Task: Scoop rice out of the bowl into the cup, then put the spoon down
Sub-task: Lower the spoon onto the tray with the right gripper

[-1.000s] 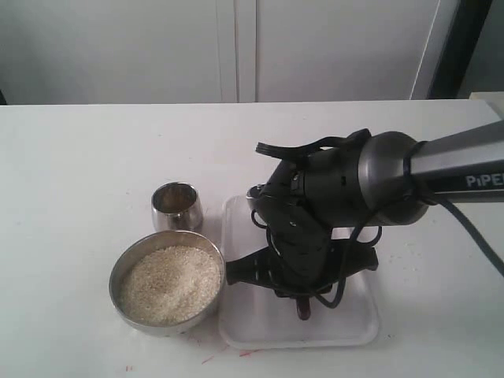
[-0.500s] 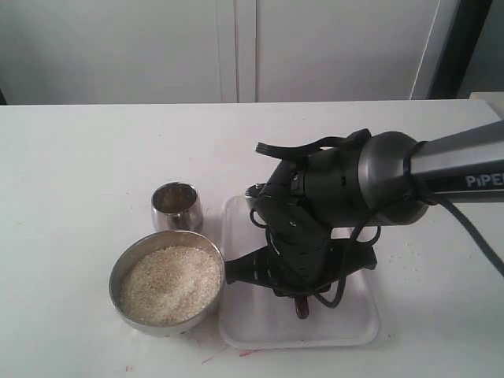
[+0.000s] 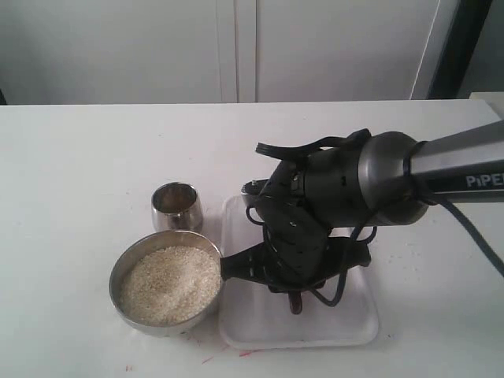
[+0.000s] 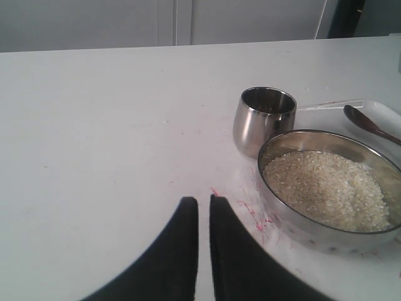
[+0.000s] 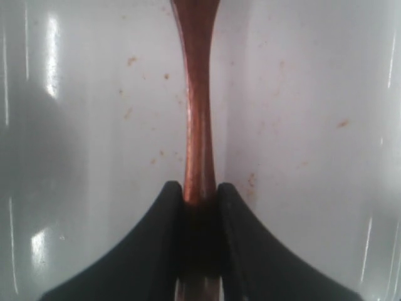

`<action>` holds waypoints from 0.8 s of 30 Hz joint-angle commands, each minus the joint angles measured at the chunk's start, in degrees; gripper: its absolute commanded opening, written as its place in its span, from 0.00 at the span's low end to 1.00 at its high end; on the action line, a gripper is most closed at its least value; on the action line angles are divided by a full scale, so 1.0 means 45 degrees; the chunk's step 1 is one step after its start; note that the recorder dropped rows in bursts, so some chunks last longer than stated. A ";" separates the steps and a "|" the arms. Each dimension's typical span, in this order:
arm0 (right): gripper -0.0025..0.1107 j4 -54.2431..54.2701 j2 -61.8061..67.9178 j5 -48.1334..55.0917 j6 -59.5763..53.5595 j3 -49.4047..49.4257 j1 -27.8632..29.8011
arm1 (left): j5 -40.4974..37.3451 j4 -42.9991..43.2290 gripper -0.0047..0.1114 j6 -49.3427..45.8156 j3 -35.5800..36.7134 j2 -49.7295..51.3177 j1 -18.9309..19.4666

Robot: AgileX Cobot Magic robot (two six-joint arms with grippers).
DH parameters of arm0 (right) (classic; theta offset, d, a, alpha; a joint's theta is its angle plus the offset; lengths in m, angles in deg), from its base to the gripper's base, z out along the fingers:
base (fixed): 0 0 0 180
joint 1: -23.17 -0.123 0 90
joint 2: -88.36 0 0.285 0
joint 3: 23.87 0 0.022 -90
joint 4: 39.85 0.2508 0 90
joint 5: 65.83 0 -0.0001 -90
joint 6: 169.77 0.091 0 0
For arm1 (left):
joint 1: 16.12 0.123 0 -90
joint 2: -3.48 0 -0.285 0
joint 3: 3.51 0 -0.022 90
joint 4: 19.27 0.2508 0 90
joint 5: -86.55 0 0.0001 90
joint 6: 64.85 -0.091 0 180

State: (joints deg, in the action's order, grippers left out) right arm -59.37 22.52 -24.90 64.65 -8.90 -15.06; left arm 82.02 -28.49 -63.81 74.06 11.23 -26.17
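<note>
the right gripper is clamped on the slim handle of the wooden spoon, over the white tray. in the exterior view its dark wrist hides most of the spoon. the bowl of rice sits just left of the tray, with the cup just behind the bowl. the left gripper hangs near the bowl, fingers almost together and empty. the white table bears faint red marks, and a pale panelled wall stands behind.
</note>
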 commanded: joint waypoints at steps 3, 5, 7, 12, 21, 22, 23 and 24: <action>0.16 -0.0236 0.0034 -0.0054 -0.0152 -0.0111 0.0140 | 0.0034 -0.0125 0.16 0.0006 -0.0078 0.0009 -0.0112; 0.16 -0.0236 0.0034 0.0013 -0.0152 -0.0111 0.0140 | 0.0034 -0.0125 0.16 0.0006 -0.0078 0.0009 -0.0112; 0.16 -0.0236 0.0034 0.0054 -0.0152 -0.0111 0.0140 | 0.0034 -0.0125 0.16 0.0006 -0.0078 0.0009 -0.0112; 0.16 -0.0442 0.0034 0.0067 -0.0175 -0.0111 0.0140 | 0.0034 -0.0125 0.16 0.0006 -0.0078 0.0009 -0.0112; 0.36 -0.0498 0.0034 0.0121 -0.0362 -0.0111 0.0140 | 0.0034 -0.0125 0.16 0.0006 -0.0078 0.0009 -0.0112; 0.36 -0.0498 0.0034 0.0151 -0.0362 -0.0111 0.0140 | 0.0034 -0.0125 0.16 0.0006 -0.0078 0.0009 -0.0112; 0.36 -0.0498 0.0034 0.0175 -0.0362 -0.0111 0.0140 | 0.0034 -0.0125 0.16 0.0006 -0.0078 0.0009 -0.0112; 0.36 -0.0498 0.0034 0.0177 -0.0362 -0.0111 0.0140 | 0.0034 -0.0125 0.16 0.0006 -0.0078 0.0009 -0.0112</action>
State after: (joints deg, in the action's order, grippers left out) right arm -61.10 22.52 -24.58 63.63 -8.90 -15.06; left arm 82.02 -28.49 -63.81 74.06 11.23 -26.17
